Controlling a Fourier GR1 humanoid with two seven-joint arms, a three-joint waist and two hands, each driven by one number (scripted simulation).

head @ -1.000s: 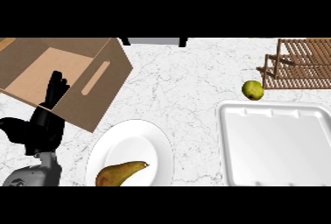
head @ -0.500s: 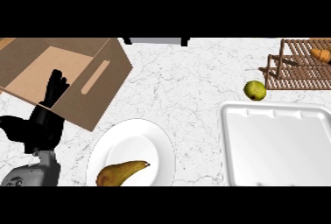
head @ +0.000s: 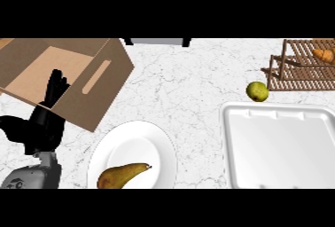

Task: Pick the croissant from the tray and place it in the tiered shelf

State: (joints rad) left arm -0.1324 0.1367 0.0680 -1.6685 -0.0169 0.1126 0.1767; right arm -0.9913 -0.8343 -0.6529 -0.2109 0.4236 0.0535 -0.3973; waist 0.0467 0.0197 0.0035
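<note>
White tray (head: 281,146) at the tabletop's (head: 189,80) right edge holds no croissant (head: 323,54); it sits in the wooden tiered shelf (head: 294,79) at the far right corner, so placing looks done. The left robot hand (head: 42,128) rests open, fingers up, at the left edge.

The left hand (head: 42,128) rests at the view's lower left, fingers (head: 56,86) straight and upright above its grey forearm (head: 31,175).

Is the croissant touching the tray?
Apart. Head view: the croissant lies in the shelf, with counter between shelf and tray.
</note>
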